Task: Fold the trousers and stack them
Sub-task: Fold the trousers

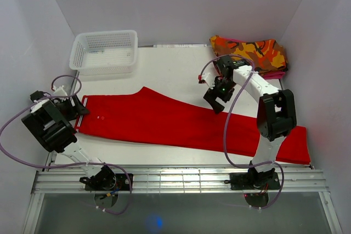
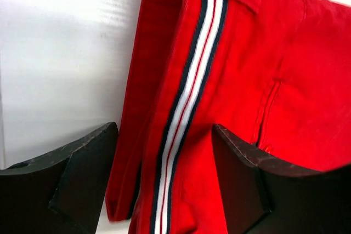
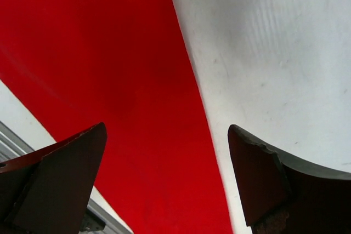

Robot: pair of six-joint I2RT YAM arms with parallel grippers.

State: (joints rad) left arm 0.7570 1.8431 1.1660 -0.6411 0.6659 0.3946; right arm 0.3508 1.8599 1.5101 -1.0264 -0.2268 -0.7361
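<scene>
Red cloth lies right across the near part of the table (image 1: 170,69): the trousers (image 1: 164,121) are spread flat on my side of the basket (image 1: 104,67), their long axis running crosswise, waistband to the basket's near left and hems well off to its near right, close to my right arm's base. My left gripper (image 2: 164,130) sits at the waistband end, on the near-left side of the basket, fingers spread with the waistband edge between them but not pinched; whether a pad touches the cloth I cannot tell. My right gripper (image 1: 214,101) hangs to the basket's near right, over the far edge of the leg about midway along, jaws wide and holding nothing. I judge the fold turns on that long axis: the waistband has to travel along it toward the hems, and my left arm is the one already on it. Beyond, to the basket's right and level with it, lies the camouflage garment (image 1: 249,53), apart from the trousers. My left wrist view shows the white, navy and red striped band along the waistband and a seam beside it. The right wrist view alone shows the cloth's edge passing between my fingers, bare table on one side. Only the overhead view gives the full length
</scene>
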